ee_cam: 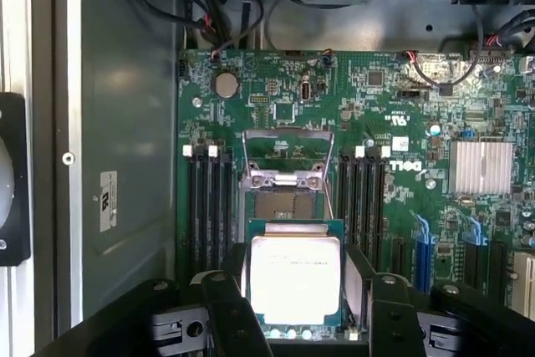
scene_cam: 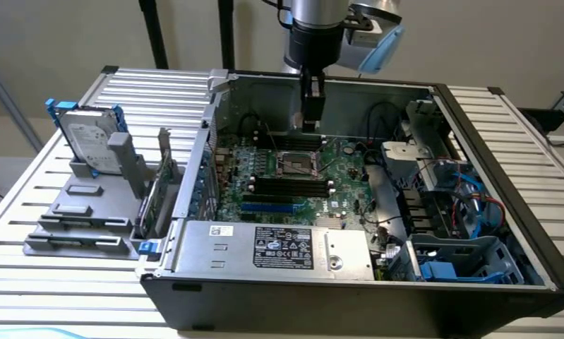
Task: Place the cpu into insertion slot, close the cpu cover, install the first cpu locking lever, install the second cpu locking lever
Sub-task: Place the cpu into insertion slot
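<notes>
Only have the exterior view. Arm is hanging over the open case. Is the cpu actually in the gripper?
Observer: Yes. In the wrist view the cpu sits clamped between the fingers of the gripper.
Operator: Socket ready for it?
Observer: The insertion slot is bare, with nothing seated in it.
Operator: And the cover?
Observer: The cpu cover is swung open, off the slot.
</notes>
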You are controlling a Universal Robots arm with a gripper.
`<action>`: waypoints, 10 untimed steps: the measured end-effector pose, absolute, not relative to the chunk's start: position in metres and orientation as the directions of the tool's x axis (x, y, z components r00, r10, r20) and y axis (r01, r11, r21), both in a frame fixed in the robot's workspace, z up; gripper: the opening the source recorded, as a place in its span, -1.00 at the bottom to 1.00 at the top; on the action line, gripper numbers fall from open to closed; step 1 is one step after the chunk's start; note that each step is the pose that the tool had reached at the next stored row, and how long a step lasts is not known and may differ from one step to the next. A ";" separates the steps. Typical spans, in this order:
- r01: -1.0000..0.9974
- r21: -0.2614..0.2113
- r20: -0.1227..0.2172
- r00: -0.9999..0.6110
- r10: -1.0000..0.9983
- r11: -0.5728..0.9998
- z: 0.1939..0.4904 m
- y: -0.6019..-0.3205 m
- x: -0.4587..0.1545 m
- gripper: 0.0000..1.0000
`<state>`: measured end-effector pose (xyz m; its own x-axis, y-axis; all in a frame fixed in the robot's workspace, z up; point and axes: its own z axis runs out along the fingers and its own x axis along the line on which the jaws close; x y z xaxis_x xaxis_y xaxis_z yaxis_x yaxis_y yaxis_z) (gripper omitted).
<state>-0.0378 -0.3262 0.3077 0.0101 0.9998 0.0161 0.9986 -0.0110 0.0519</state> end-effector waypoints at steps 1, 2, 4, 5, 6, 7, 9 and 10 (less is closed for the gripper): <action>0.999 0.051 0.016 0.010 1.000 -0.011 0.306 -0.326 -0.038 0.09; 0.999 0.050 0.016 0.010 1.000 -0.011 0.304 -0.326 -0.038 0.09; 0.999 0.048 0.016 0.010 1.000 -0.011 0.301 -0.326 -0.038 0.09; 0.999 0.047 0.016 0.010 1.000 -0.011 0.300 -0.326 -0.038 0.09; 0.999 0.045 0.016 0.010 1.000 -0.011 0.298 -0.326 -0.038 0.09; 0.999 0.043 0.016 0.010 1.000 -0.011 0.297 -0.326 -0.038 0.09; 0.999 0.038 0.016 0.010 1.000 -0.011 0.294 -0.326 -0.038 0.09; 0.999 0.035 0.016 0.010 1.000 -0.011 0.293 -0.326 -0.038 0.09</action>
<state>-0.0380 -0.3258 0.2927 0.0104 0.9998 0.0159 0.9993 -0.0109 0.0348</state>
